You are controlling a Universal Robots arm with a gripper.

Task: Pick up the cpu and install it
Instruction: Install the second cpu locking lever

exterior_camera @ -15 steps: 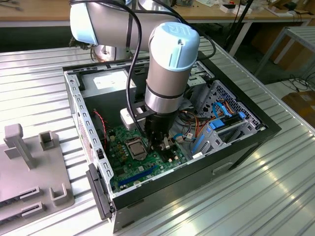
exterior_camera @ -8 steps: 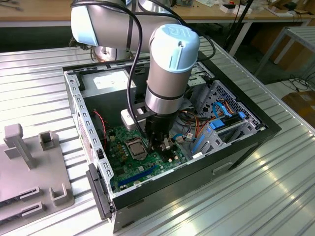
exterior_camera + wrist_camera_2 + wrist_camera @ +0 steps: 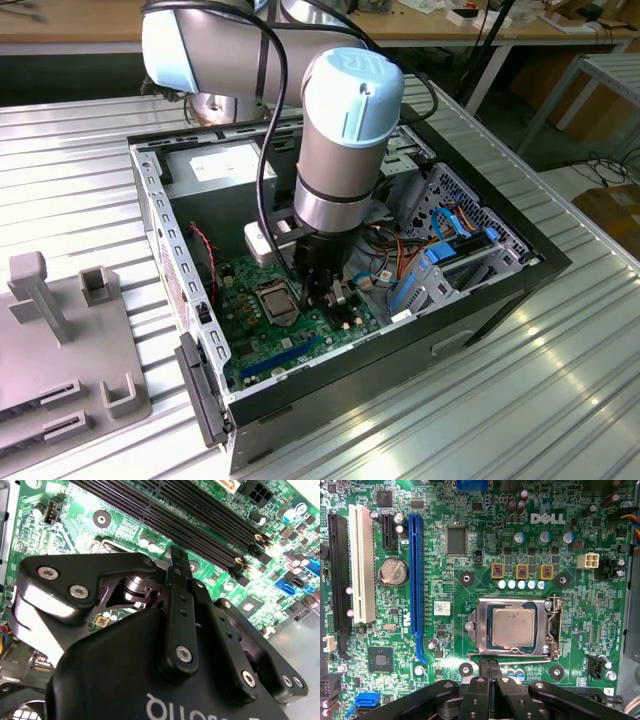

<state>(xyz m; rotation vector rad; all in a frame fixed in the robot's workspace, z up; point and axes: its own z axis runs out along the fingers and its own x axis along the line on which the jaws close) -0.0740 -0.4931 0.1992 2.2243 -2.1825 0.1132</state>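
The cpu, a dull silver-grey square, lies flat inside the shiny silver-framed socket on the green motherboard. In the first wrist view my gripper is just off the socket's edge with its two black fingers pressed together and nothing between them. The second wrist view shows the same shut fingertips above the board near the long black memory slots. From the exterior view, the gripper hangs low inside the open computer case, just to the right of the cpu.
A blue expansion slot, a white slot, a black slot and a coin battery sit beside the socket. Blue and orange cables and a drive cage crowd the case's right side. A grey fixture stands on the ribbed table.
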